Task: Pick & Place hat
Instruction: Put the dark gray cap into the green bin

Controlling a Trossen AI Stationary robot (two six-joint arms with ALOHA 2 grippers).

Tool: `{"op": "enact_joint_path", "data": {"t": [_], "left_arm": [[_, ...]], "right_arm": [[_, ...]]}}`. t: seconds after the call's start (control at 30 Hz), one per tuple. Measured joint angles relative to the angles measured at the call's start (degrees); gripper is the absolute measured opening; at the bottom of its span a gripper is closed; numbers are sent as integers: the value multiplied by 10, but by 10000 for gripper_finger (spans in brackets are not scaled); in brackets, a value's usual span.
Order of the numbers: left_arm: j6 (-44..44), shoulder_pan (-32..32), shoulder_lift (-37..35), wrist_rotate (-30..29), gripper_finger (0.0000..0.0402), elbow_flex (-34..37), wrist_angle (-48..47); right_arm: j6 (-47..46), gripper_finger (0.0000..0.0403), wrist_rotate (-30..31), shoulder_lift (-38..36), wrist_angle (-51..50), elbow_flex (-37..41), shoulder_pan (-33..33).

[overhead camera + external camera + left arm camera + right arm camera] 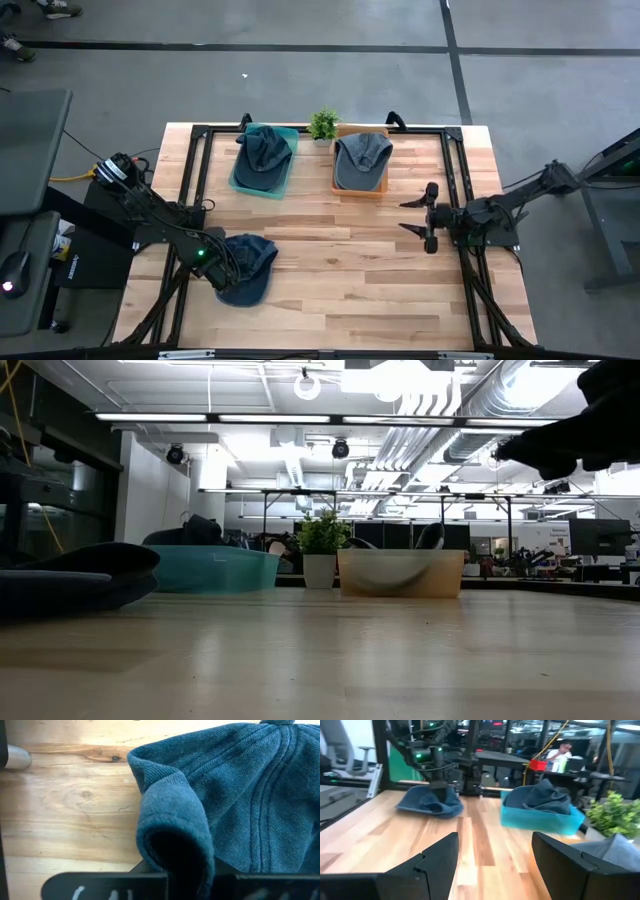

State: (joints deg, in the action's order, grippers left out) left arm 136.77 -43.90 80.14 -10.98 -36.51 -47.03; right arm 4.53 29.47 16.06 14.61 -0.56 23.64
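A dark blue hat (250,268) lies on the wooden table near its left near corner, also seen in the low view as the hat (70,575). My left gripper (213,262) stands at the hat's left edge, shut on it; the left wrist view shows the hat (240,795) filling the right part of the frame. Another blue hat (265,150) rests in a teal bin (236,180), and a grey hat (362,158) rests in a tan bin (340,188), both at the far edge. My right gripper (428,217) hovers open above the table's right side. My left gripper (190,882) is shut on the hat's rolled edge (172,825), a fold of cloth that runs down between the two fingers. In the right wrist view the gripper (439,790) comes at it from above, pointing down. The hat's underside (60,598) lies on the table.
A small potted plant (322,124) stands between the two bins at the far edge. A black frame (200,190) runs along the table's sides. Bare wood (340,260) lies between the hat and my right gripper.
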Motion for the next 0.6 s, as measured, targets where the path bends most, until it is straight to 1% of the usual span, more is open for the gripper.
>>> {"op": "enact_joint_path", "data": {"t": [0.17,0.23,0.4,0.6], "left_arm": [[0,0,0,-1,1,0,0],[0,0,0,-1,1,0,1],[0,0,0,-7,1,0,2],[-11,1,1,-24,1,0,7]], "right_arm": [[-20,247,-13,-65,-88,0,0],[-26,247,-24,-82,-100,0,0],[-18,247,-60,-95,-105,0,0],[-43,247,-135,-93,-115,0,0]]}}
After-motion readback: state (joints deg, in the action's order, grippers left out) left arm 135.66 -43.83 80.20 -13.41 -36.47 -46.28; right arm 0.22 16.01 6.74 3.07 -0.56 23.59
